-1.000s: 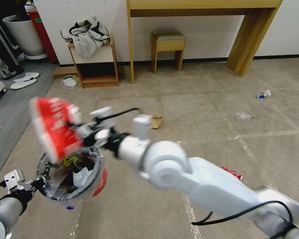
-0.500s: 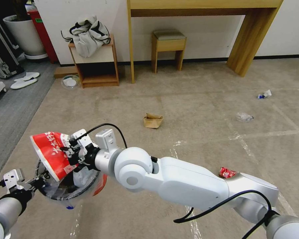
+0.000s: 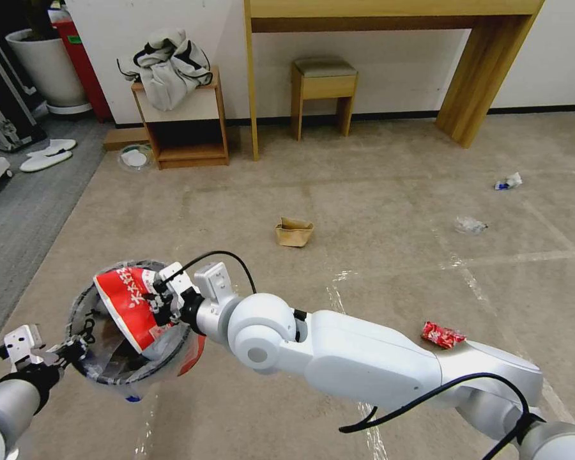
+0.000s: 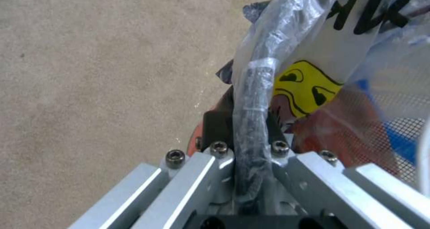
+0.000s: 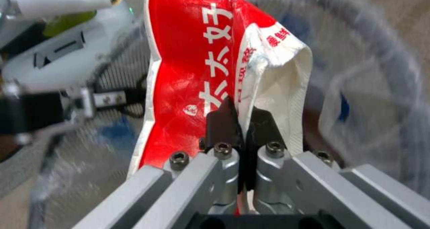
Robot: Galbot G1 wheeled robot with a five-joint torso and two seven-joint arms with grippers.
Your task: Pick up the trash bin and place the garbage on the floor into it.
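The left end effector is clenched on the rim of the trash bin, holding it low at the robot's left above the floor. The right end effector grips a red wrapper over the bin's mouth, seemingly partly inside. Another red wrapper lies on the carpet beside the right arm.

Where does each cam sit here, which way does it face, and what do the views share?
Head: on the robot's head, facing forward and down at the floor; both arms show, right claw holding the red wrapper over the trash bin.
Left wrist: on the left arm, looking along the left claw clamped on the bin's rim.
Right wrist: on the right arm, looking along its claw into the bin.
Shared: wrapper in head and right wrist; bin in all three.
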